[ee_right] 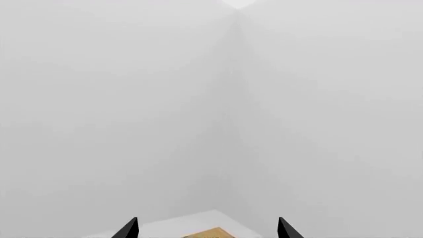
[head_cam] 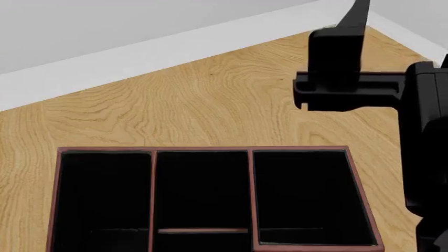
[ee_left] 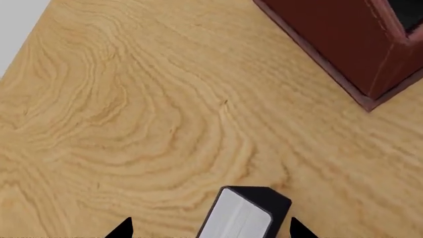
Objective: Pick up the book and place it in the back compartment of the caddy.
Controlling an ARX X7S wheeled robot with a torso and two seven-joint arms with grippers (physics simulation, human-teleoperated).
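Note:
The book (ee_left: 246, 213), black-covered with white page edges, stands on the wooden table (ee_left: 132, 124) between the tips of my left gripper (ee_left: 210, 229). The jaws are wide apart. One fingertip (ee_left: 298, 229) is close beside the black cover and the other is well clear of the book. A corner of the dark red caddy (ee_left: 343, 44) is a little beyond it. In the head view the caddy (head_cam: 203, 151) shows its black compartments and thin red dividers; the book and left arm are out of view there. My right gripper (ee_right: 206, 230) is open, empty and raised high, facing the wall.
My right arm (head_cam: 350, 84) is raised above the table at the caddy's far right. Bare wood (head_cam: 210, 100) runs behind the caddy to the table's far edge and the grey-white wall (head_cam: 140, 31). No mug shows.

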